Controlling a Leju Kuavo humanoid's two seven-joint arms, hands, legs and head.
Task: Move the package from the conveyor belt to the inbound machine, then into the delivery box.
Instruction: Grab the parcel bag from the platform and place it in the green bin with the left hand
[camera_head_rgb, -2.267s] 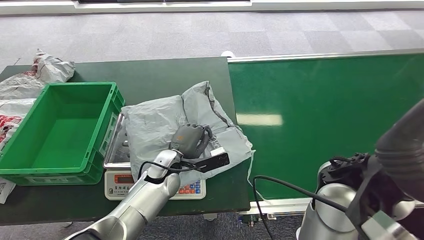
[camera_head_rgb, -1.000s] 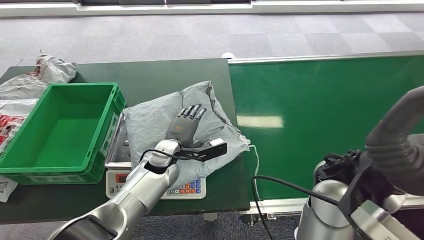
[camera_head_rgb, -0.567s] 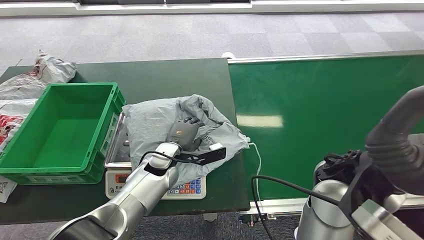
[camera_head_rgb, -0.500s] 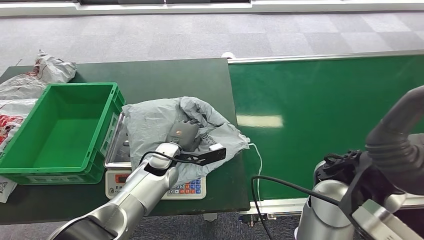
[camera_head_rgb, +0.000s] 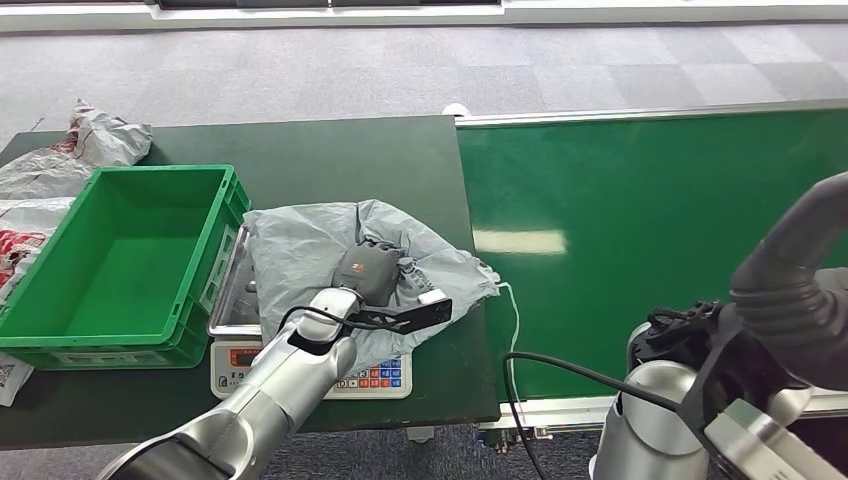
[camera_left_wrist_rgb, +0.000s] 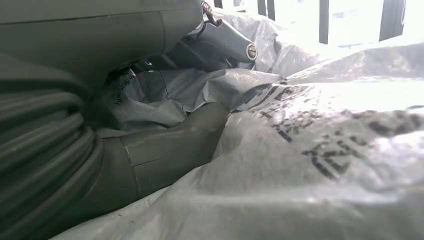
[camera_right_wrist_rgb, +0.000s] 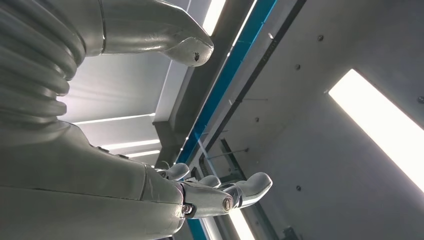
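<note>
Grey mailer gripped on the weighing scale

Left hand (camera_head_rgb: 368, 272) bunches the grey poly mailer (camera_head_rgb: 300, 250) atop the weighing scale (camera_head_rgb: 235, 375), apparently to lift it left into the green crate (camera_head_rgb: 60, 345); right hand (camera_right_wrist_rgb: 165, 195) idles empty, fingers apart

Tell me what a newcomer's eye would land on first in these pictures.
First, the crumpled grey package lying on the scale at the table's middle, with the left hand gripping a bunch of its plastic. Next, the bright green box standing just left of the scale, and the wide green conveyor belt stretching off to the right.
</note>
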